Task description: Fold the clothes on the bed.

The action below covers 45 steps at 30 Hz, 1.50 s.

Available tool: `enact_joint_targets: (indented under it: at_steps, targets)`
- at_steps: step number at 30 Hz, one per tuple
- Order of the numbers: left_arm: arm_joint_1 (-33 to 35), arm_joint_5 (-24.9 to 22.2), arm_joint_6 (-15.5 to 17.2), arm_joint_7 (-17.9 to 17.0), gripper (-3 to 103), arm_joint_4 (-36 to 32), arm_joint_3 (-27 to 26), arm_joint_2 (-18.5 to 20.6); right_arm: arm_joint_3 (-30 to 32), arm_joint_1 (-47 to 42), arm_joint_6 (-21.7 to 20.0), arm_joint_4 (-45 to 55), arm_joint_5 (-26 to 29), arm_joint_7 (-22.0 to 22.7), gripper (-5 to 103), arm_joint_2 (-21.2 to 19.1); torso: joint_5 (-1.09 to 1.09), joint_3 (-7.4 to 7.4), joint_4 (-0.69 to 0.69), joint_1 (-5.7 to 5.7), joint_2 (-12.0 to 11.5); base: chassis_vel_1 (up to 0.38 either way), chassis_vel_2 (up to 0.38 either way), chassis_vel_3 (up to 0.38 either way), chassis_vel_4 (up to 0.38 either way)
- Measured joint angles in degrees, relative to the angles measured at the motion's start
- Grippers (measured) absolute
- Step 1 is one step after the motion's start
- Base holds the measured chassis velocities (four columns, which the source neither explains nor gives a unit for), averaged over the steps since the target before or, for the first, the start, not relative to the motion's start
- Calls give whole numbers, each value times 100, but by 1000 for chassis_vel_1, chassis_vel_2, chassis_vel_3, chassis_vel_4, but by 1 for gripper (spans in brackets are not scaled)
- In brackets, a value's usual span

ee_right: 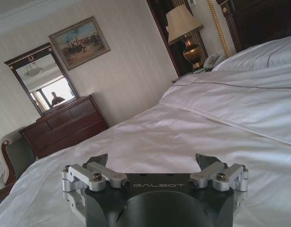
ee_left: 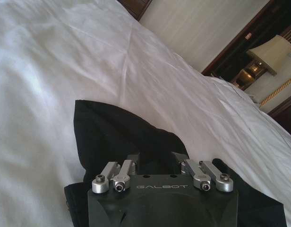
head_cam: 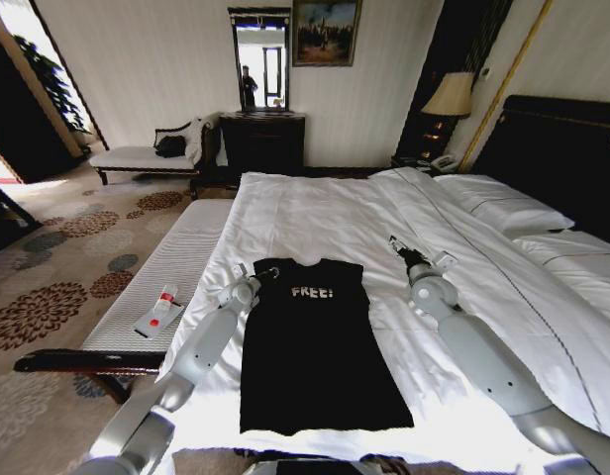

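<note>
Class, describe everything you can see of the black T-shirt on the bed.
The black T-shirt lies flat on the bed, on its white sheet, chest up, with white "FREE!" lettering across it. It looks like soft cotton. Its sleeves appear tucked in, giving a long rectangular outline. The left gripper sits at its upper corner, where the cloth bunches; the right gripper hovers apart from it, open over bare sheet.

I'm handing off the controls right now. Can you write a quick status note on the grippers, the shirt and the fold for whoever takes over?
Left gripper: at the black T-shirt's top left corner, fingers spread over the fabric, nothing clearly pinched.
Right gripper: open above bare white sheet, right of the shirt, apart from it.
Shirt: flat on the bed near its foot edge, "FREE!" facing up, sleeves seemingly tucked in.
Done: shirt laid out, sides apparently folded.
Left: the remaining folds.
</note>
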Motion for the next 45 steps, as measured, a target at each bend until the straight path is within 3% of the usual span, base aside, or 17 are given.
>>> enact_joint_targets:
  at_steps: [3, 4, 6, 10, 15, 17, 25, 32, 33, 35, 40, 43, 45]
  targets:
    - [75, -99, -13, -2, 44, -163, -113, 35, -12, 2, 0, 21, -1, 6, 100, 7, -1, 0, -2, 0, 0, 0, 0, 0, 0]
    - [162, -267, -16, -21, 55, -357, -257, 92, -16, 2, 0, 43, -1, 17, 100, 9, -1, 0, -4, 0, 0, 0, 0, 0, 0]
    - [226, -389, -16, -52, 55, -492, -370, 155, -17, -2, -1, 64, -1, 25, 100, 9, -1, 0, -5, 0, 0, 0, 0, 0, 0]
    - [514, -605, 37, -89, 76, -692, -741, 542, -1, -52, -7, 126, 0, 39, 100, 1, -1, -1, 1, 0, 0, 0, 0, 0, 0]
    - [719, -667, 122, -22, 88, -734, -829, 679, 2, -69, -9, 136, -2, 42, 100, 0, -2, -1, 2, 0, 0, 0, 0, 0, 0]
    - [816, -711, 187, -12, 97, -794, -847, 686, -7, -62, -12, 141, -3, 53, 100, 3, -1, 0, -4, 0, 0, 0, 0, 0, 0]
    - [870, -708, 237, 30, 100, -731, -796, 547, 14, -85, -22, 182, 13, 79, 100, -37, -1, 0, -1, 0, 0, 0, 0, 0, 0]
    - [843, -641, 220, 25, 91, -696, -704, 474, 68, -136, -22, 173, 14, 80, 100, -65, 1, -1, -4, 0, 1, 0, 0, 0, 0]
    - [830, -633, 216, 20, 80, -693, -682, 456, 71, -137, -22, 169, 14, 79, 100, -58, 0, 0, -3, 0, 0, 0, 0, 0, 0]
    - [827, -629, 215, 17, 70, -721, -661, 450, 71, -137, -22, 155, 13, 78, 100, -42, 0, 0, -1, 0, 0, 0, 0, 0, 0]
    - [836, -630, 213, 16, 59, -802, -654, 473, 66, -131, -23, 126, 4, 74, 100, -25, 1, -1, -2, 0, 0, 0, 0, 0, 0]
    - [844, -622, 210, 17, 42, -811, -643, 485, 42, -107, -23, 70, -23, 67, 100, -4, 1, 0, -2, 0, 0, 0, 0, 0, 0]
    - [843, -612, 209, 19, 37, -792, -638, 480, 37, -98, -22, 62, -26, 66, 100, 3, 1, -1, -2, 0, 0, 0, 0, 0, 0]
